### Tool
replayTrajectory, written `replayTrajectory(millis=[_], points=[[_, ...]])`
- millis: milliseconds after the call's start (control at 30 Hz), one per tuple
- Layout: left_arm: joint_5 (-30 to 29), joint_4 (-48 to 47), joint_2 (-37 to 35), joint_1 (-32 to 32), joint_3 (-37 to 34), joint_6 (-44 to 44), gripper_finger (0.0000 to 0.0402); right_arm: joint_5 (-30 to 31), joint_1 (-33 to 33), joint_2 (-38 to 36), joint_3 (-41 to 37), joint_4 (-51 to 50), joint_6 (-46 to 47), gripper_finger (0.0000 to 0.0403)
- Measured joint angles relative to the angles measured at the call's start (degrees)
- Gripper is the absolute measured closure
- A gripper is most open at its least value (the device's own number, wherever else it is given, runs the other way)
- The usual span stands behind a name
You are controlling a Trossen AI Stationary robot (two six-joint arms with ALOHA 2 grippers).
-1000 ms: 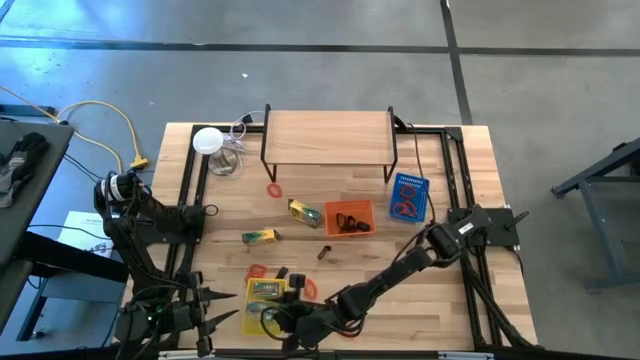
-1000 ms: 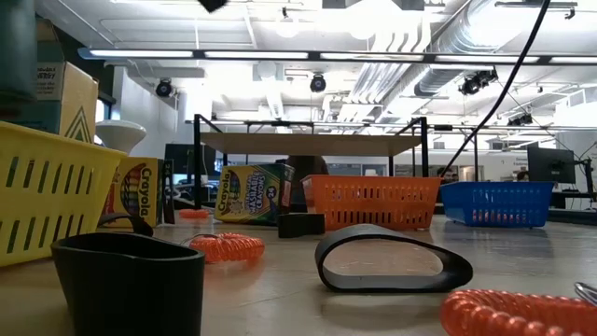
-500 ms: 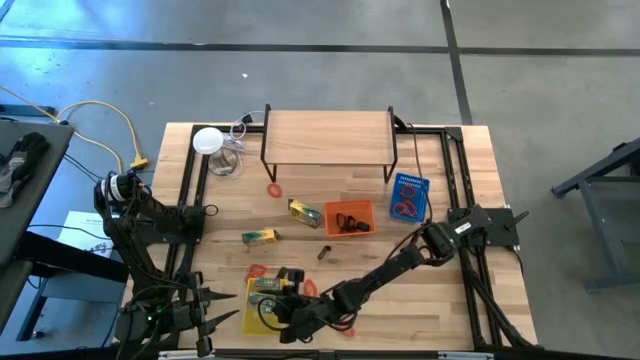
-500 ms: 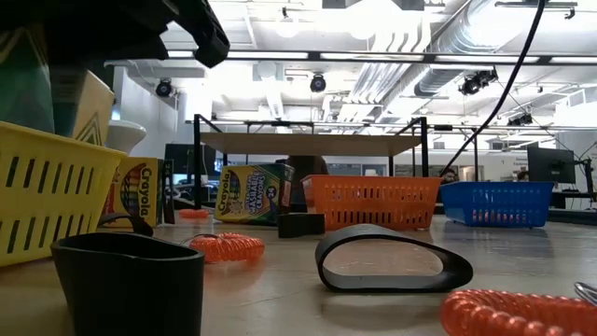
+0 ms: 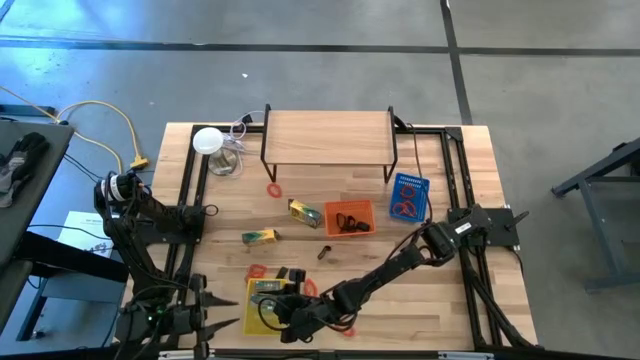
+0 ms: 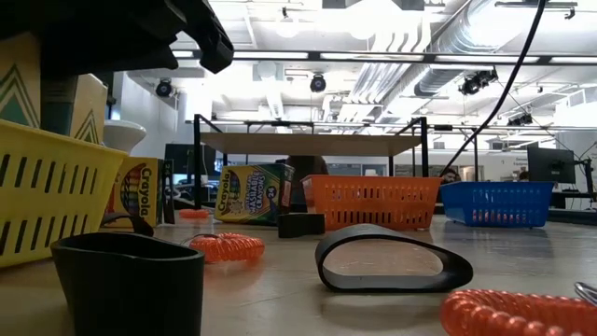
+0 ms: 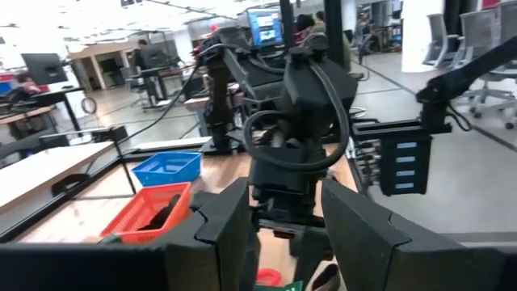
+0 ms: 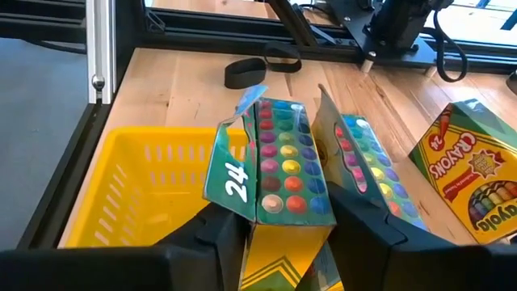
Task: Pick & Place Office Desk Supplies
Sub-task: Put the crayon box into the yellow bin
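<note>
So the right gripper [image 5: 283, 305] is stretched across to the 7 o'clock corner of the surface [image 5: 440, 300], parked right over the yellow basket [image 5: 252, 314]. It's got an open-topped crayon pack [image 8: 271, 174] (the one with "24" on the flap) standing upright in it, above the basket. Honestly can't tell whether the gripper is clamping that pack or sitting loose around it.

A second open crayon pack [image 8: 363, 162] stands just beside the first one, touching or nearly so. A third pack [image 8: 472, 174] lies flat on the wood nearby, and a black band [image 8: 258, 69] lies on the wood past the basket.

The left gripper [image 5: 215, 320] is waiting at about 8 o'clock, over the surface, spread open with nothing in it.

The rest of the stuff, seen from above:
- Two more packs lie loose, one [image 5: 305, 212] near the centre and one [image 5: 260, 236] at its 8 o'clock.
- A red band [image 5: 274, 189] sits at 11 o'clock from the centre pack.
- A black clip [image 5: 324, 252] is at 6 o'clock from the orange basket [image 5: 350, 208].
- The blue basket [image 5: 409, 183] is at 2 o'clock from the orange one and holds red bands [image 5: 403, 208].
</note>
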Motion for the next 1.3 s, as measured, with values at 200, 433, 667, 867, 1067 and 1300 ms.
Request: replayTrajectory(millis=[200,433,667,867,1067,1300], points=[[0.38,-0.02,0.00,0.09,0.00,0.00,0.0254,1.04,0.07,0.00,0.00,0.00,-1.84,0.0257],[0.40,-0.02,0.00,0.09,0.00,0.02,0.0254,1.18,0.40,0.00,0.00,-0.02,-2.73,0.0257],[0.40,-0.02,0.00,0.09,0.00,0.02,0.0254,1.31,0.78,0.00,-0.02,0.24,-3.52,0.0257],[0.40,-0.02,0.00,0.09,0.00,0.02,0.0254,0.58,0.83,-0.10,-0.02,0.87,-2.28,0.0248],[0.40,-0.01,0.00,0.09,0.00,0.02,0.0254,2.01,0.83,-0.11,-0.02,0.50,-2.22,0.0213],[0.38,-0.02,0.00,0.09,0.00,0.02,0.0254,2.45,1.86,-0.09,-0.02,2.57,-6.64,0.0195]])
